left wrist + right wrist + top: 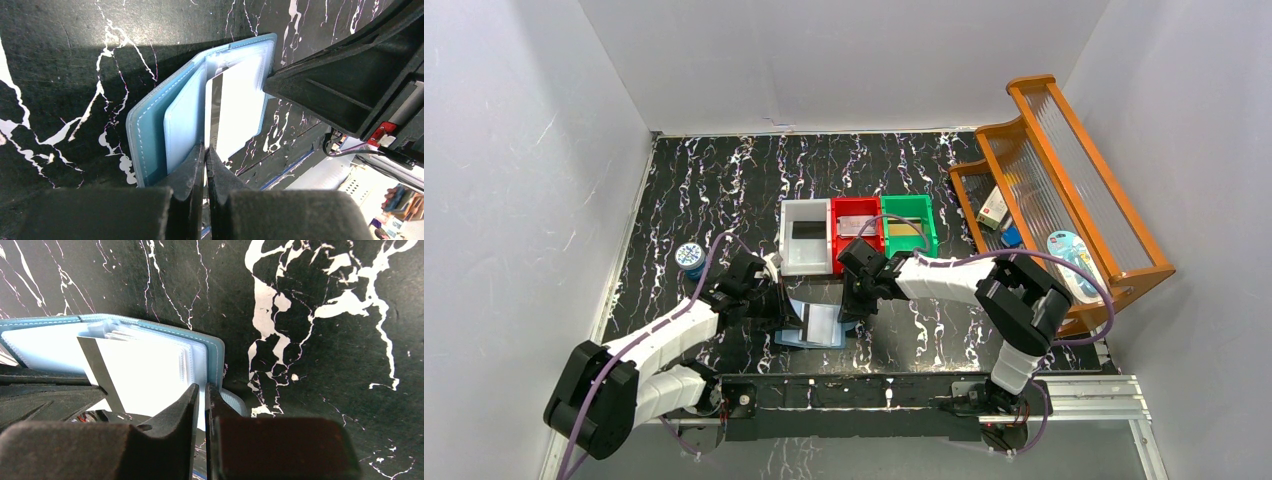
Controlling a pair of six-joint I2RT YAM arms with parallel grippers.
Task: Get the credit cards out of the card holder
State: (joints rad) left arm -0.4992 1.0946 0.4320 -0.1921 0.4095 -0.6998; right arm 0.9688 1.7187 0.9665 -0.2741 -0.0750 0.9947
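Mid-extraction on the marbled table (724,180): at the scene's 9 o'clock a round blue tin (690,257) stands well apart from the work. Next, my left gripper (205,150) is clenched, its tips pressed together on what looks like the striped end of a pale credit card (239,107). The card lies flat across the open card holder (150,132), which rests at 6 o'clock from the red bin (856,206), between my two wrists. Its striped end juts toward 9 o'clock while the other end appears to sit under the clear pocket (how deep, I cannot tell). At the holder's 3 o'clock edge my right gripper (201,392) is pinched nearly closed on the blue cover and pocket leaves, pinning them.

I judge the step in hand to be the withdrawal of this card, begun but not finished. The next move calls for a straight, level pull toward 9 o'clock with my left arm while my right anchors the holder. Any tilt could bow the card or snag it on the pocket's mouth. Whether other pockets hide more cards, I cannot tell.
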